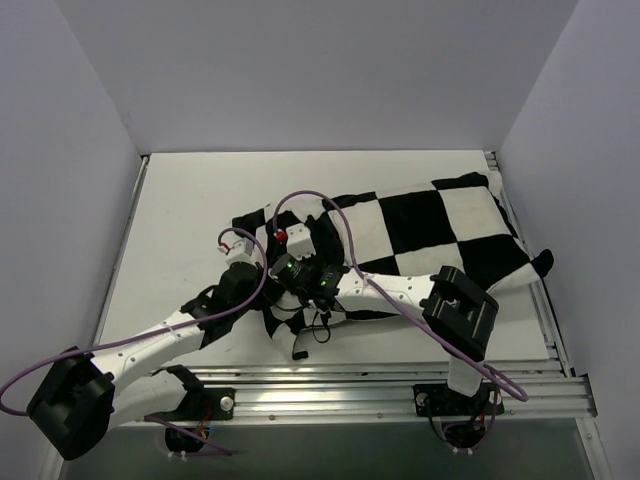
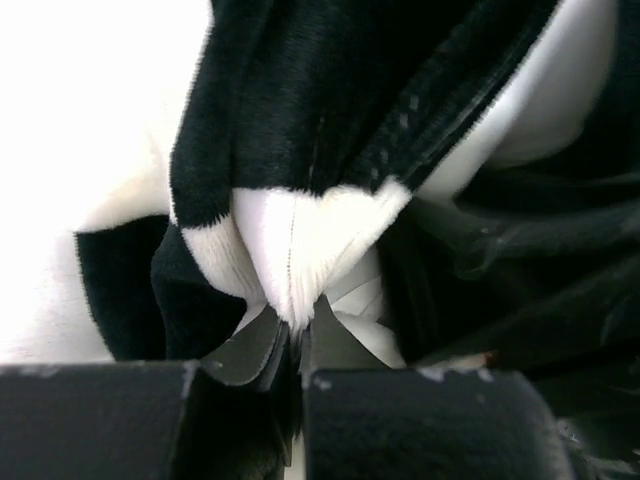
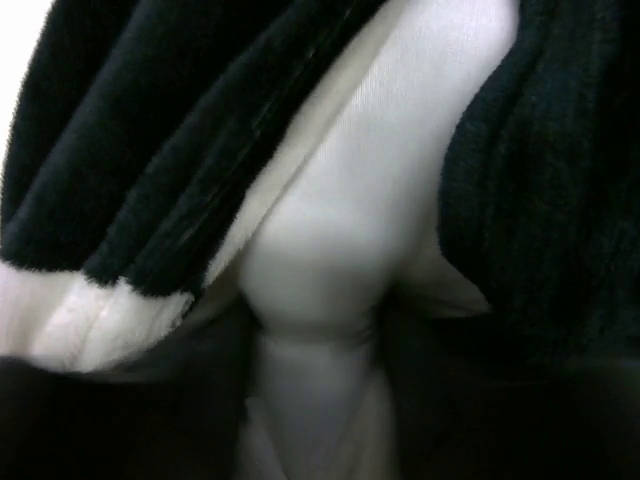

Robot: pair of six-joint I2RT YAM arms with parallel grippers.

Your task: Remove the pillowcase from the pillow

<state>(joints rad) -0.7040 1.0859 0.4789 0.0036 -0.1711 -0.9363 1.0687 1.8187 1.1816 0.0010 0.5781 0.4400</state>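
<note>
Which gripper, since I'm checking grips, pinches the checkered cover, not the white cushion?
The left gripper: it clamps a black-and-white fold of the pillowcase. The right gripper is closing on the smooth plain white pillow instead.

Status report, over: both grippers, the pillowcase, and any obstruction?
Left gripper shut on pillowcase edge. Right gripper closing on pillow inside. Pillowcase covers most of pillow. Purple cable loops over the grippers.

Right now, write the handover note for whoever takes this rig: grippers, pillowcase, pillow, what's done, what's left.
Left gripper: shut on a white-and-black edge of the pillowcase at its open end.
Right gripper: closing on the smooth white pillow showing in the opening.
The pillowcase lies on the table, right of centre, with the pillow mostly inside.
Done: the left grip taken.
Left: finish the right grip, then pull the two apart until the pillow is out.
</note>
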